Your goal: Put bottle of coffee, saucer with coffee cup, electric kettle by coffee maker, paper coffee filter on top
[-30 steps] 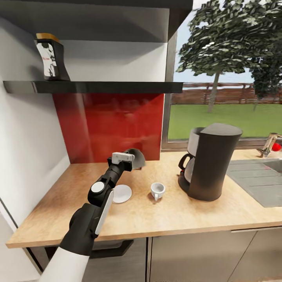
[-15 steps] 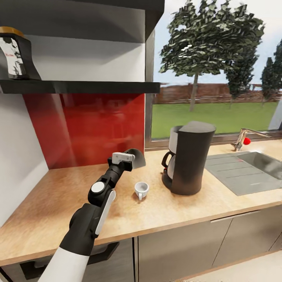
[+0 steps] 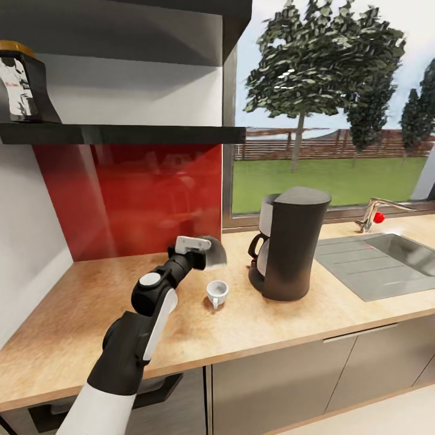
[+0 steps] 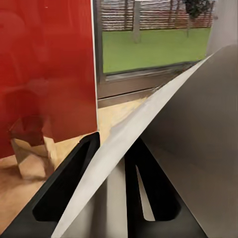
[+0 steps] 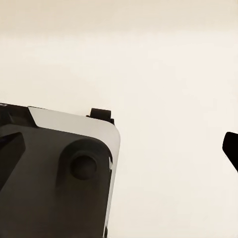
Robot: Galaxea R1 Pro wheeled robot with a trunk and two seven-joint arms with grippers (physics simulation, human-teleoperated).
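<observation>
Head view shows us the kitchen countertop (image 3: 290,329) running from the left wall to the sink (image 3: 386,266), with the coffee maker (image 3: 290,244) standing toward its back edge, just left of the sink. Up on the kitchen shelf (image 3: 139,134), near its left end, the bottle of coffee (image 3: 21,81) waits to be moved. Our left gripper (image 3: 208,254) hangs over the counter's middle, between the red backsplash (image 3: 133,193) and the coffee maker, its fingers (image 4: 74,183) pinched on the paper coffee filter (image 3: 212,249). Below it the coffee cup (image 3: 217,293) sits bare on the wood, no saucer under it. We cannot tell how our right gripper stands. We judge the filter step is in hand; next we would lift higher than the machine's lid, carry toward the sink side, and release with the filter centred on top.
</observation>
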